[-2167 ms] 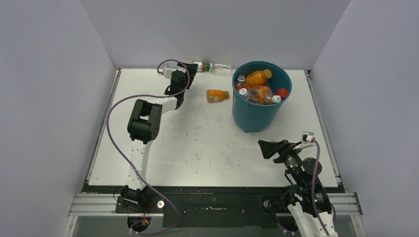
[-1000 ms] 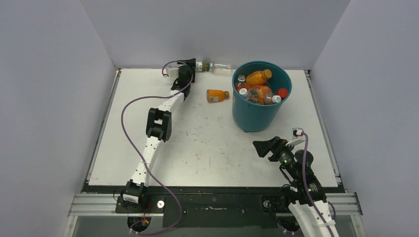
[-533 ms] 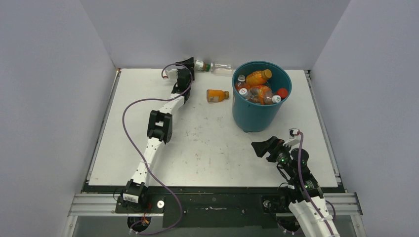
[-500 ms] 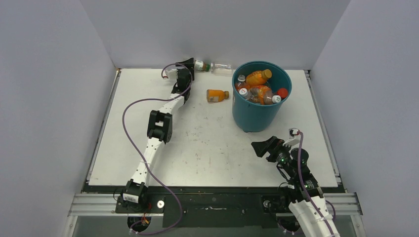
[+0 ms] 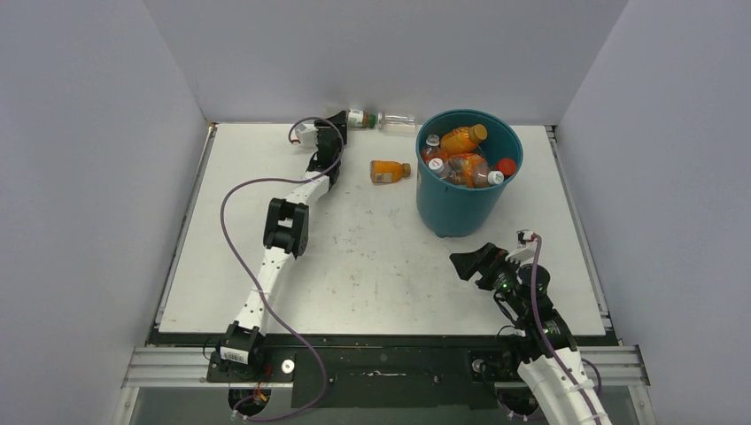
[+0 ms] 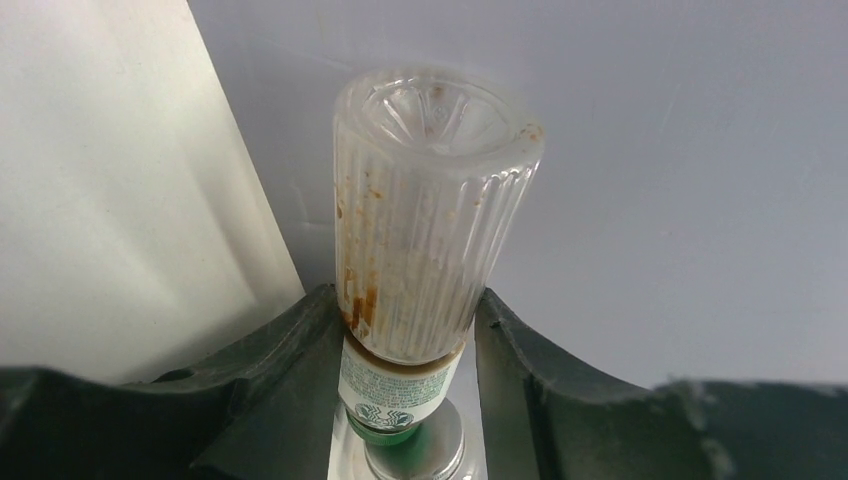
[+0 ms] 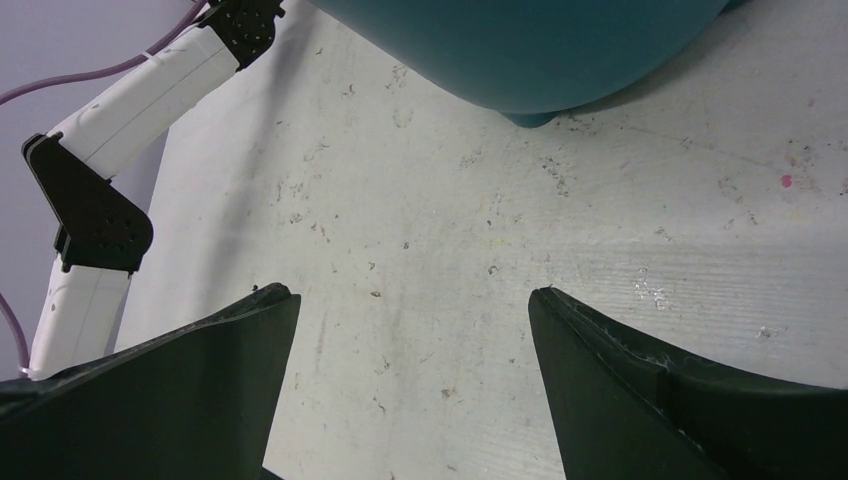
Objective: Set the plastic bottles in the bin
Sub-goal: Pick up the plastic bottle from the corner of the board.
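A clear ribbed bottle (image 5: 390,119) with a green cap and brown residue lies against the back wall. In the left wrist view this bottle (image 6: 430,220) runs out between the fingers, base end toward the camera. My left gripper (image 5: 343,120) (image 6: 405,315) is shut on its ribbed body by the label, both fingers against its sides. A small orange bottle (image 5: 390,171) lies on the table left of the teal bin (image 5: 456,208). Several bottles (image 5: 465,155) fill the bin. My right gripper (image 5: 468,263) (image 7: 412,292) hangs open over bare table in front of the bin (image 7: 520,50).
The white table (image 5: 372,257) is walled by grey panels at the back and sides. The left arm (image 5: 285,226) stretches diagonally up the table's left half; part of it shows in the right wrist view (image 7: 120,110).
The left gripper's jaws have closed in on the clear bottle at the back wall. The right arm has shifted slightly, its gripper still open.
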